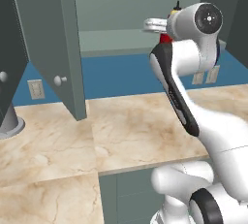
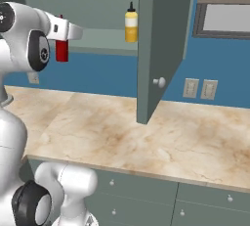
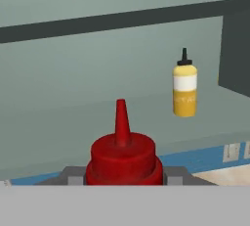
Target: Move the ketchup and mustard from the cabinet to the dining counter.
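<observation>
The red ketchup bottle (image 3: 124,159) sits between my gripper's (image 3: 124,177) fingers, its pointed nozzle up. From the right base view the ketchup (image 2: 61,50) hangs under my gripper (image 2: 61,35), in the air in front of the lower edge of the cabinet (image 2: 97,41). The yellow mustard (image 2: 130,25) with its dark cap stands on the cabinet's shelf to the right; the hand view shows the mustard (image 3: 184,89) beyond the ketchup. In the left base view my arm covers most of the ketchup (image 1: 165,38). The dining counter is out of view.
Both cabinet doors stand open: one door (image 2: 161,39) hangs right of the mustard, the other door (image 1: 55,39) to the left. Below lies a marble worktop (image 2: 146,132) against a blue wall with sockets (image 2: 199,89). A grey object (image 1: 9,123) stands at far left.
</observation>
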You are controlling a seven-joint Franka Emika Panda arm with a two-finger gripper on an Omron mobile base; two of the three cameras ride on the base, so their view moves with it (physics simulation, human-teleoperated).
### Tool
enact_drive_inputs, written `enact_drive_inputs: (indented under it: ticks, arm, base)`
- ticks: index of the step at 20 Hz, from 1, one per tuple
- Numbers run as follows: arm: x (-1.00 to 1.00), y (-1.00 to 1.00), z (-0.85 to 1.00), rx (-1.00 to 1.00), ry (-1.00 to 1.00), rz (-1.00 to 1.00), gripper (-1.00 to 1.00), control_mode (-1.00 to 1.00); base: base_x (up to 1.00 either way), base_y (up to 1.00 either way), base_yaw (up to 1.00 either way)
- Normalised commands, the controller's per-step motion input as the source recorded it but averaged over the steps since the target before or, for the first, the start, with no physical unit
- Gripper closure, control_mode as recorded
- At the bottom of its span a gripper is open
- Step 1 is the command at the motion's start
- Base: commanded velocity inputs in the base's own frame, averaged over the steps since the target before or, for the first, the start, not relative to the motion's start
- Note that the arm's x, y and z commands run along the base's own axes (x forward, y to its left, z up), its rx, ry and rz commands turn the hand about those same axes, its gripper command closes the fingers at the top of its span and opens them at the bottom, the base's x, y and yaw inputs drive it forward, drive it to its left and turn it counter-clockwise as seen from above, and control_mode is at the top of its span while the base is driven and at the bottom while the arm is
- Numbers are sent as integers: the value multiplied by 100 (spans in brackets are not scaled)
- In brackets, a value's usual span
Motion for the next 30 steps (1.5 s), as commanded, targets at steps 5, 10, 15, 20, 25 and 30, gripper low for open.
enact_drive_inputs:
  ticks: [5, 10, 15, 20, 25, 30]
  arm:
    - [-100, -34, -6, 0, 0, 0, 100, -100]
    - [-100, -28, -41, 0, 4, 0, 100, -100]
    - [-80, -21, -56, 0, 8, 0, 100, -100]
    - [-20, 0, -30, 0, 1, 0, 100, -100]
    - [-12, -1, -8, 0, 0, 0, 100, -100]
    - [0, 0, 0, 0, 0, 0, 100, 100]
  base:
    - [0, 0, 0]
    - [0, 0, 0]
    - [0, 0, 0]
    - [0, 0, 0]
    - [0, 0, 0]
    - [-100, -51, 0]
